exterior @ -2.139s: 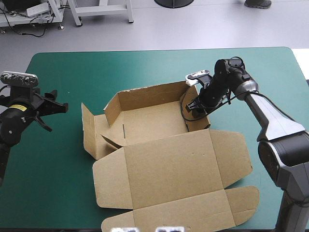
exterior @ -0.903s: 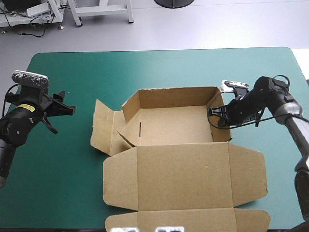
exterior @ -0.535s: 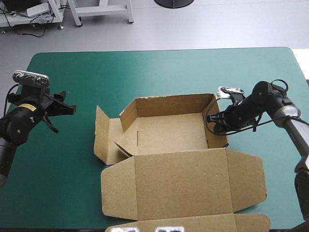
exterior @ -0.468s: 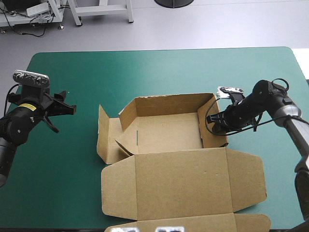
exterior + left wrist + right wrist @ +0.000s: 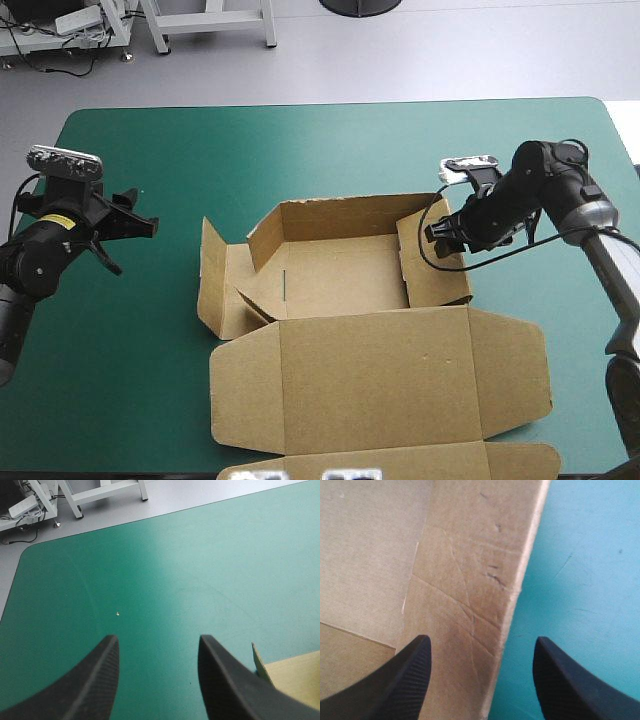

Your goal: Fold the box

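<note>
The brown box (image 5: pixel 340 270) lies mid-table as an open tray, its back wall raised and its wide lid (image 5: pixel 375 375) flat toward the near edge. Its left flaps (image 5: pixel 222 290) stand splayed. My right gripper (image 5: pixel 437 232) is open and straddles the top edge of the right wall (image 5: pixel 470 595), which leans inward over the tray floor. One finger is inside the tray, the other outside above the teal-green cover. My left gripper (image 5: pixel 135 222) hovers open far to the left of the box. Only a brown corner (image 5: pixel 290 672) shows beside it in the left wrist view.
Bare teal-green cover (image 5: pixel 300 150) stretches between the box and the far edge. The lid's front flap (image 5: pixel 400 462) reaches the table's near edge. A tiny speck (image 5: pixel 117 613) lies on the cover ahead of my left gripper.
The box slid and turned to sit square. My right gripper then pushed leftward, and the right wall has folded inward from upright. The left arm has barely moved.
</note>
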Motion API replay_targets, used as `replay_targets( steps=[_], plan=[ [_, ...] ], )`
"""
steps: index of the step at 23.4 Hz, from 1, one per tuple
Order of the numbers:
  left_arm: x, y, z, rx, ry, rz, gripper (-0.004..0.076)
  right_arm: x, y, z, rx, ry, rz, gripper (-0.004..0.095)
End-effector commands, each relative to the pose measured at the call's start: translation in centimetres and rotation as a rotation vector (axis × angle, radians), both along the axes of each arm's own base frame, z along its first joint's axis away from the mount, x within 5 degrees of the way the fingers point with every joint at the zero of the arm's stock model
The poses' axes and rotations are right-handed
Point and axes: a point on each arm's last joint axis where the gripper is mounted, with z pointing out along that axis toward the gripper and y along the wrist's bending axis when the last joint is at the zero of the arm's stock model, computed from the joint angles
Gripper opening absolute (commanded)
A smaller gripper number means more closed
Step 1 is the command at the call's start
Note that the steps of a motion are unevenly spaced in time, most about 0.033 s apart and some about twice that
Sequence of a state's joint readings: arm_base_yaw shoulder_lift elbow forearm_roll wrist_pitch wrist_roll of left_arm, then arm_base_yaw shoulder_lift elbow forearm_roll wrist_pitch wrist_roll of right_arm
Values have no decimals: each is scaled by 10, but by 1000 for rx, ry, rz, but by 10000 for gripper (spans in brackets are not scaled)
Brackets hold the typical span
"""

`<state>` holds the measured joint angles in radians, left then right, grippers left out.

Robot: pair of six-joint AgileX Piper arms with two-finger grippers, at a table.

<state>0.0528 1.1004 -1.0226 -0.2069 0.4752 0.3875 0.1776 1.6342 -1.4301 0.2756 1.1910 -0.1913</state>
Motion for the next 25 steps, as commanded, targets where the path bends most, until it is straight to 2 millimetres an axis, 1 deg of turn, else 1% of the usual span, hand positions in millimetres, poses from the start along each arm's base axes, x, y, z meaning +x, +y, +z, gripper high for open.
replay_targets(
  steps=[1,4,9,11,12,13,14,15,16,17,19,21,23,25],
  plan=[
    [-1,-1,19,-20,-114,12,350,1,9,15,24,-65,-10,564],
    [-1,-1,19,-20,-114,12,349,7,19,3,13,-50,-2,552],
    [-1,-1,19,-20,-114,12,349,17,32,-29,-40,53,14,543],
    [-1,-1,19,-20,-114,12,349,19,37,-36,-48,71,13,531],
    [-1,-1,19,-20,-114,12,349,20,38,-39,-59,72,12,502],
    [-1,-1,19,-22,-114,12,349,20,38,-40,-60,73,12,376],
    [-1,-1,19,-22,-114,12,349,21,38,-40,-61,70,17,280],
    [-1,-1,19,-22,-117,13,349,21,37,-37,-77,64,34,94],
    [-1,-1,19,-19,-117,12,349,21,37,-36,-81,64,45,2],
    [-1,-1,19,-19,-117,11,349,21,37,-32,-84,58,67,-19],
    [-1,-1,19,-21,-117,11,349,23,37,-26,-82,39,77,-25],
    [-1,-1,19,-36,-118,11,350,28,31,-14,-53,13,70,-25],
    [-1,-3,20,-72,-124,12,350,34,18,3,17,-2,79,-25],
    [-4,-3,24,-89,-149,16,350,35,-3,30,131,-87,58,-25]
  ],
)
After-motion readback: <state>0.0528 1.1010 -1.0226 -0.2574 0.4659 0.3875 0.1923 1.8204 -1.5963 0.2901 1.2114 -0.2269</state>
